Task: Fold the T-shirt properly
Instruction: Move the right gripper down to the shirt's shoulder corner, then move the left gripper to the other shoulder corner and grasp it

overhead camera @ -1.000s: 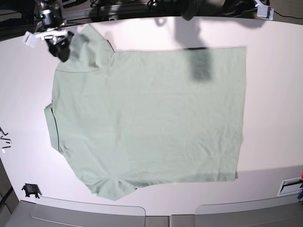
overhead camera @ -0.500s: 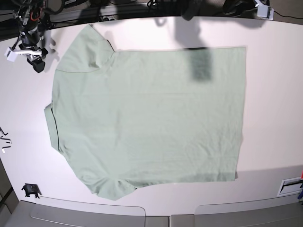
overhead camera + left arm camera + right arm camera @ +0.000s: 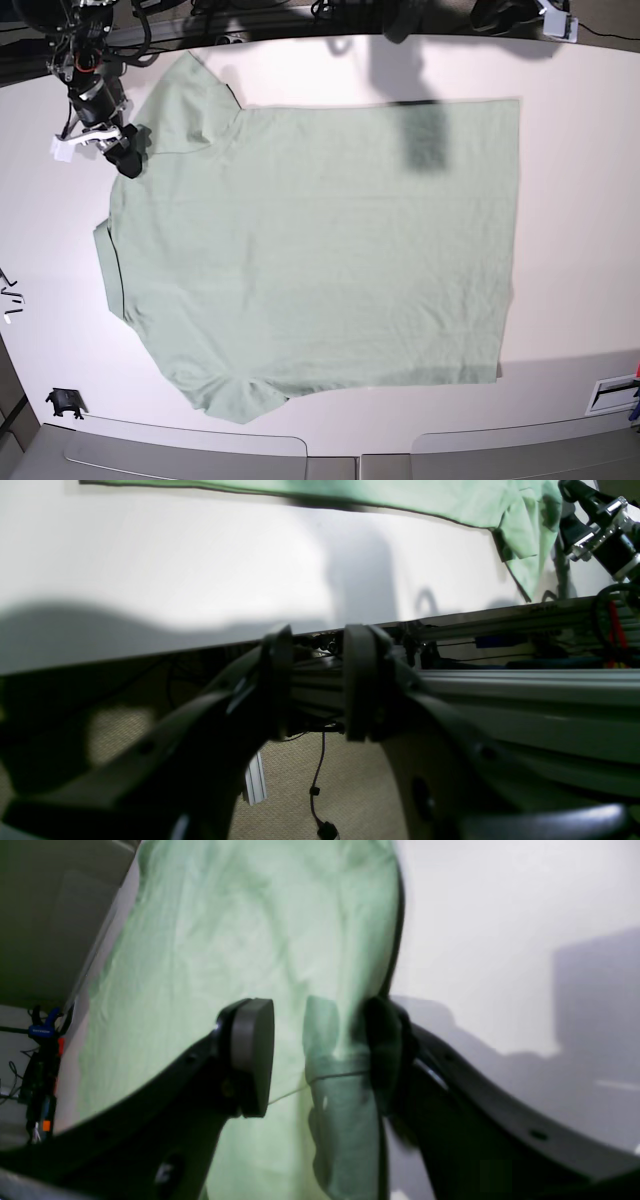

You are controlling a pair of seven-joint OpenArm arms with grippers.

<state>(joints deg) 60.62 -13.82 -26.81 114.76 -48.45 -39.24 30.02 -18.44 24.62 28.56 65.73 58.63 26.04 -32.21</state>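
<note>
Our right gripper (image 3: 320, 1060) has its fingers parted over the shoulder edge of the T-shirt (image 3: 310, 250), a cloth fold between them, though we cannot tell if they clamp it. Our left gripper (image 3: 312, 685) hangs part open and empty beyond the table (image 3: 580, 200) edge. The shirt lies spread flat on the table.

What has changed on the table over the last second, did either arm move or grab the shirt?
The right end effector swung out from the shirt's upper sleeve toward the table's left edge, then came back to the shirt's edge just below that sleeve. Its jaws stand open over the cloth, gripping nothing. The shirt lies flat and spread out as before. The left end effector is off the table by the frame, holding nothing.
</note>
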